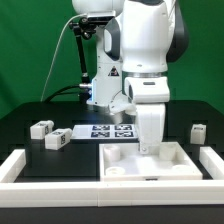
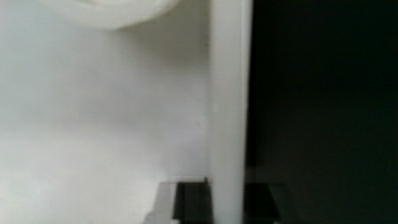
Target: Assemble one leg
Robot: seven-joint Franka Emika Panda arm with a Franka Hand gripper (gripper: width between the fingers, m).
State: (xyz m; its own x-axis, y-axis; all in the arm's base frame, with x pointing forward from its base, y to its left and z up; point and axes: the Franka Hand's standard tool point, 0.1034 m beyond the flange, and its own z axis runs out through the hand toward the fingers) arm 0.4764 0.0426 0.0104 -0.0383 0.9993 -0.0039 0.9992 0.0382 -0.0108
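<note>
My gripper (image 1: 150,147) reaches straight down onto the large white square tray-like part (image 1: 122,163) at the front centre. In the wrist view its two dark fingertips (image 2: 194,203) stand on either side of the part's thin raised rim (image 2: 226,110), touching it, so my gripper (image 2: 228,205) is shut on that rim. Three legs, small white blocks with tags, lie apart from my gripper on the black table: two at the exterior view's left (image 1: 40,128) (image 1: 57,140) and one at its right (image 1: 199,131). None is held.
The marker board (image 1: 108,130) lies flat just behind the tray-like part. A white raised border (image 1: 20,165) frames the work area at the front and sides. A rounded shape (image 2: 116,12) shows on the part's inner floor in the wrist view.
</note>
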